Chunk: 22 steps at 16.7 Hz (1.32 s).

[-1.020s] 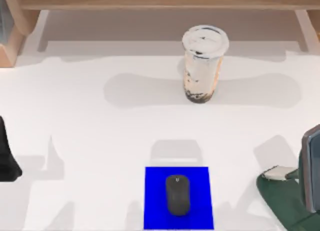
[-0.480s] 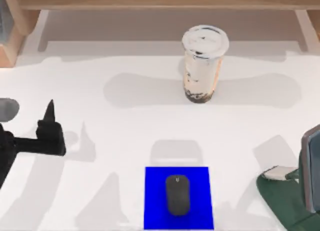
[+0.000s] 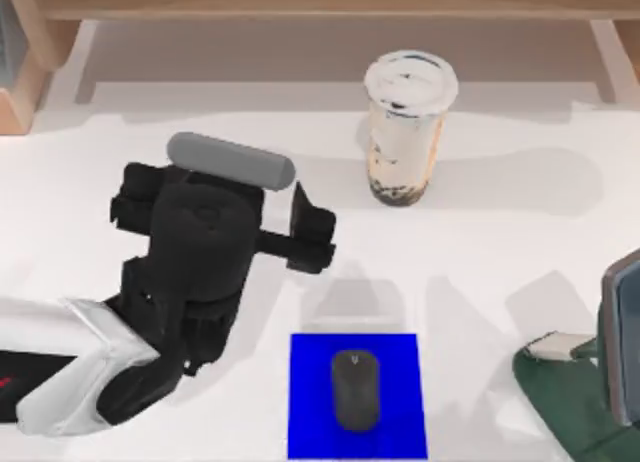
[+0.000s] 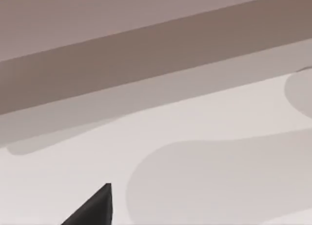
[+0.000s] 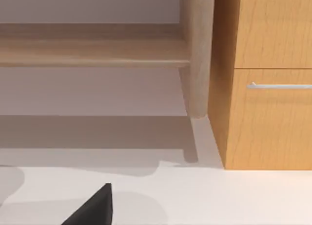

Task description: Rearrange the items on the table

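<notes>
You have the white table (image 3: 520,252) under everything; no writing is readable on any item. Your left arm reaches in from eight o'clock, its left gripper (image 3: 310,227) above the table left of centre, with bare tabletop between it and the cup (image 3: 407,127); whether its fingers are spread, you cannot tell. The cup stands upright toward twelve o'clock. At six o'clock the blue mat (image 3: 310,382) carries the mouse (image 3: 355,390), long axis twelve-to-six. A dark green and grey object lies at four o'clock
</notes>
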Motion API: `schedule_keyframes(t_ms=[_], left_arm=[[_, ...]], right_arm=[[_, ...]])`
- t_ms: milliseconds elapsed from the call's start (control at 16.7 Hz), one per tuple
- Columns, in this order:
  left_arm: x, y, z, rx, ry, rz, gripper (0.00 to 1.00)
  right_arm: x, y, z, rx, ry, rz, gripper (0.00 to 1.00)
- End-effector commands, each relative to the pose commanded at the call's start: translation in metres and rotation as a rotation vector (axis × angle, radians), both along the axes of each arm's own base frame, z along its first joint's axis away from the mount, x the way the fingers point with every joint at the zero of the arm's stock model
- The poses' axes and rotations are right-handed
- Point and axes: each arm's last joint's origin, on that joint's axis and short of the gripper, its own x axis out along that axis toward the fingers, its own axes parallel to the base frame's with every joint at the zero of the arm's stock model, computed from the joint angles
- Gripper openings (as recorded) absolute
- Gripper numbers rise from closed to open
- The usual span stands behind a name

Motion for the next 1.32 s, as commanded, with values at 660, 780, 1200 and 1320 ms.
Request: schedule_keyframes(t_ms=[660,780,1200,1320], left_arm=[[0.056,-0.159,-0.078,-0.161,-0.242,0.083,1.0],[0.067,-0.165,-0.085,-0.192,-0.275,0.12,1.0],[0.073,-0.168,-0.089,-0.209,-0.292,0.14,1.0],[0.078,-0.167,-0.089,-0.21,-0.293,0.145,1.0]], right_arm=[[0.0,0.0,0.0,0.0,0.0,0.0,1.0],[0.0,0.0,0.0,0.0,0.0,0.0,1.0],[0.0,0.0,0.0,0.0,0.0,0.0,1.0],[0.0,0.0,0.0,0.0,0.0,0.0,1.0]])
